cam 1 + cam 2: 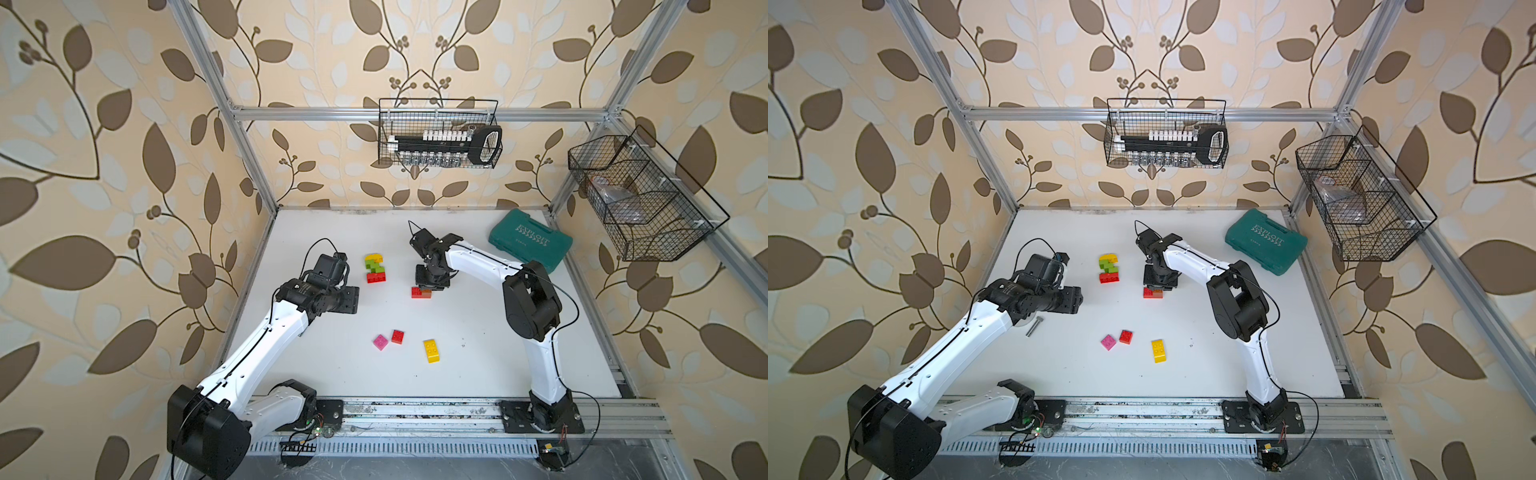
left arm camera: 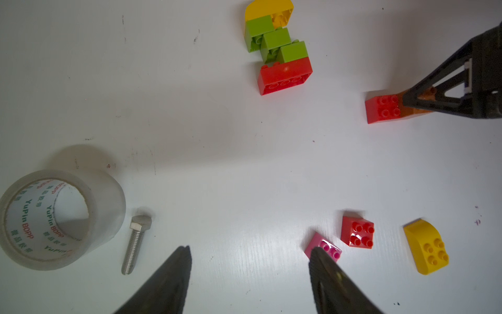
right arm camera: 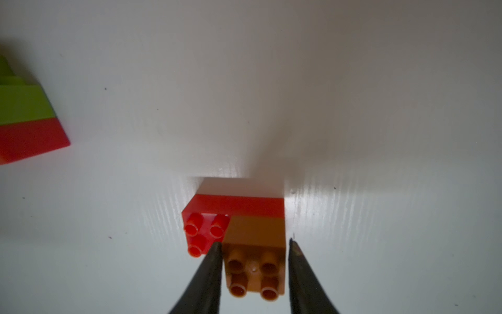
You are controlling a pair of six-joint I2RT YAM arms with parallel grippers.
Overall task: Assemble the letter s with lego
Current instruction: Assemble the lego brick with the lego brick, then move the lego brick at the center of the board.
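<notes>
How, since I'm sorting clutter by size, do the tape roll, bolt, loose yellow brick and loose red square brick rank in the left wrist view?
1. tape roll, clearly largest.
2. loose yellow brick.
3. bolt and loose red square brick: too alike to rank, the bolt being longer but thinner.

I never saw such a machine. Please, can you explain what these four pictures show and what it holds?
Two robot arms stand at a white table. Two pictures look down from above; two come from wrist cameras. The left end effector is open and empty. The jaws of the right end effector flank a brown brick on a red brick, with a slight gap, apparently not gripping. Also there: a stack, a pink brick, a loose red brick, a yellow brick, a case, tape, a bolt.
</notes>
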